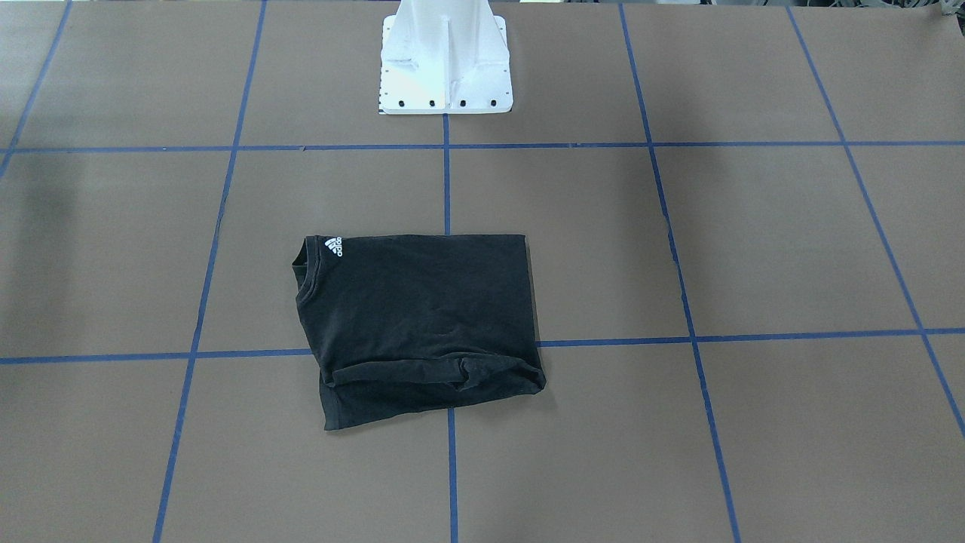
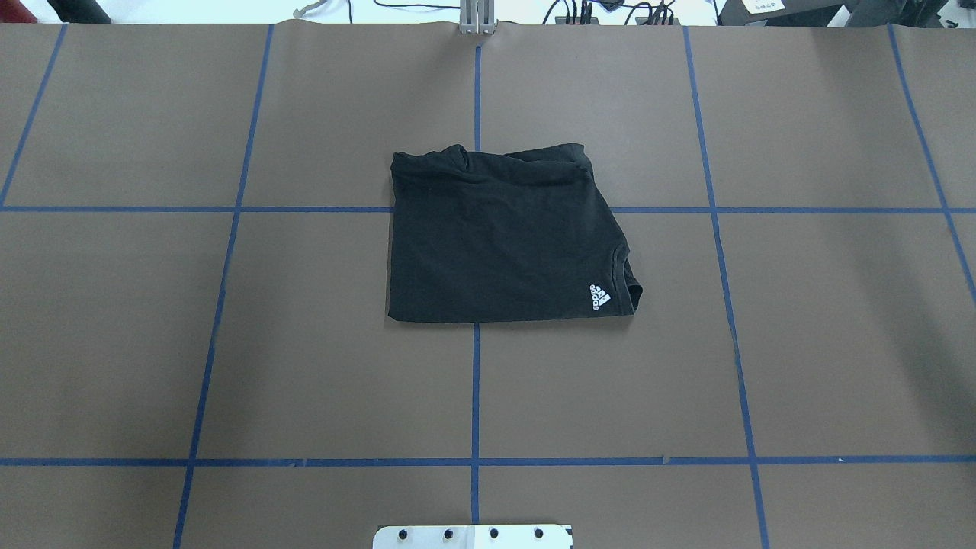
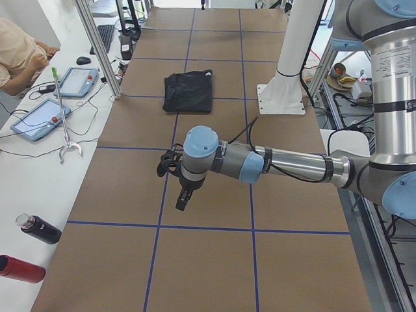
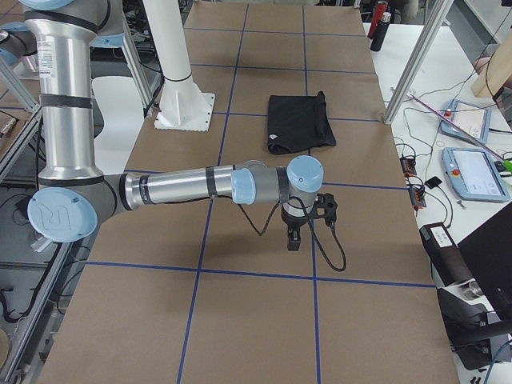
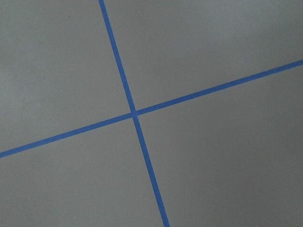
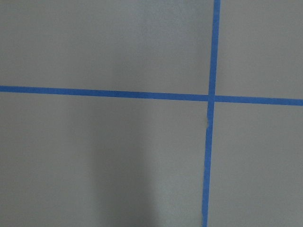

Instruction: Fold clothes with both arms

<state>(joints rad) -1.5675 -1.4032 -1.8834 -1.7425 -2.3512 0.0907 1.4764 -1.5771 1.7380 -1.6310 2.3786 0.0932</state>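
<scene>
The left arm's black two-finger gripper (image 3: 183, 198) is hanging above the brown bench (image 2: 152, 343) in the middle of the left side view. The right arm's black gripper (image 4: 294, 240) is hanging likewise at the centre of the right side view. Whether either gripper's fingers are apart or together, I cannot tell. The folded black short-sleeved T-shirt (image 2: 496, 236) is lying flat at the centre of the overhead frame, well apart from both grippers, its small white logo (image 2: 600, 297) showing at its lower right corner.
</scene>
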